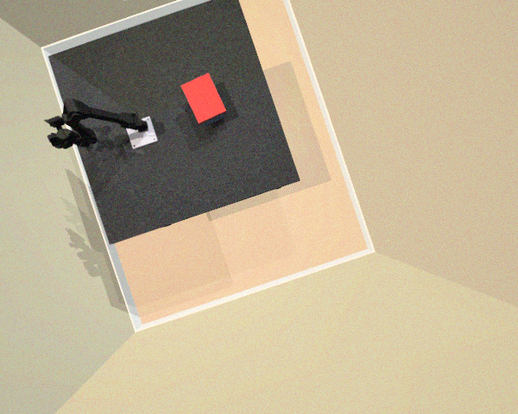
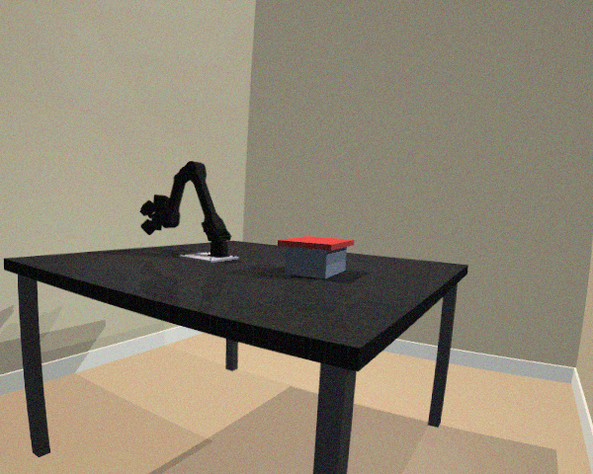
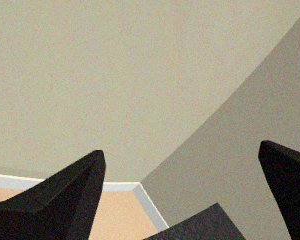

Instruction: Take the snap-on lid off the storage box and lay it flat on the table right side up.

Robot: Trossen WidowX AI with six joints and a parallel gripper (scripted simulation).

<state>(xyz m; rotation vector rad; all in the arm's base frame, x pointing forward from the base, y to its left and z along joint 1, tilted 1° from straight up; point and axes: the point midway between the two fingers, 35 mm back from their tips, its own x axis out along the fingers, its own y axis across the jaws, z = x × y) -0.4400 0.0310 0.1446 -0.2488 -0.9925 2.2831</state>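
The red lid (image 1: 203,97) (image 2: 315,241) sits flat on top of the blue-grey storage box (image 2: 306,263), overhanging its walls. The box stands upright on the black table (image 1: 183,182) (image 2: 235,300). From above, the lid hides nearly all of the box. My gripper (image 1: 48,130) (image 2: 144,217) (image 3: 185,155) is open, with nothing between its fingers. It hangs in the air on the far side of the arm's base from the box, well away from the lid and pointing away from it. The wrist view shows neither lid nor box.
The arm's white base plate (image 1: 143,139) (image 2: 209,257) is fixed on the table between the gripper and the box. The table's edge runs beneath the gripper. Room walls stand beyond the table, one of them on the gripper's side.
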